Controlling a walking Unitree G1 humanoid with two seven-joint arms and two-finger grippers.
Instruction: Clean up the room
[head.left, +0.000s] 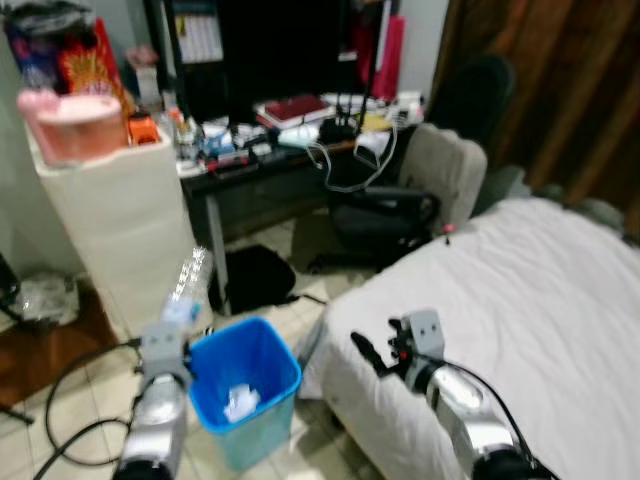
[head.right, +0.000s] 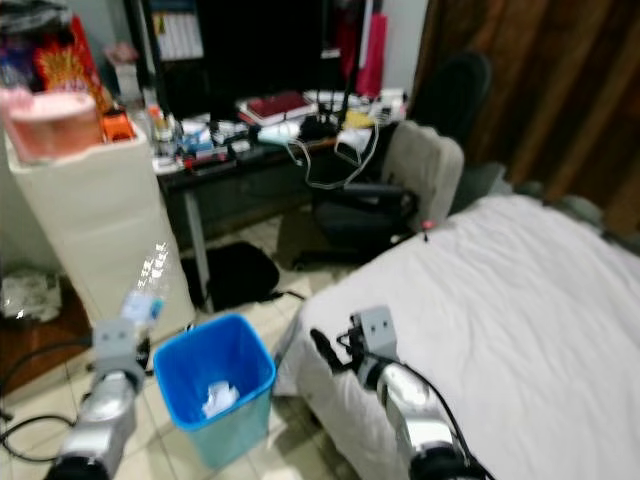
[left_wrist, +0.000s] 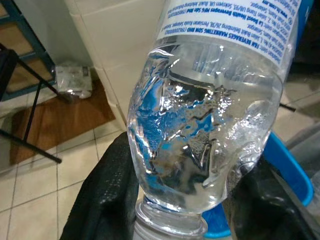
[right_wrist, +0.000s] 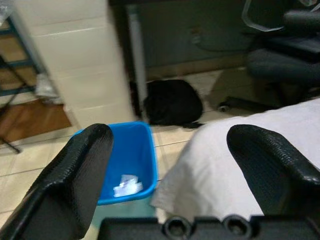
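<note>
The left gripper (left_wrist: 172, 200) holds a clear plastic bottle (left_wrist: 210, 125). Its 2 black fingers (left_wrist: 102, 200) are clamped on the bottle's neck end, 1 on each side. The cap end sits down between the jaws, close to the wrist. The bottom end, with its white and blue label (left_wrist: 235, 25), points away from the jaws. So the bottle's long line runs straight out from the gripper, the same way the fingers point. In the left eye view the bottle (head.left: 188, 280) stands up above the gripper, leaning a little to the robot's right.

A blue bin (head.left: 250, 385) sits on the tiled floor (head.left: 80, 410), just beside the left gripper and lower than the bottle. The bottle is not over the bin's open top; it is just outside the rim, on the robot's left side of it. Some white crumpled paper (head.left: 240, 402) lies inside the bin.

The right gripper (right_wrist: 172, 150) has its jaws wide apart, with nothing between them. It hangs above the edge of a bed with a white sheet (head.left: 520, 300). Out past its fingers you can see the blue bin and a black bag (right_wrist: 172, 102) on the floor.

Behind the bin stand a white cabinet (head.left: 120, 220) and a messy desk (head.left: 270, 150) with a chair (head.left: 410, 195).
</note>
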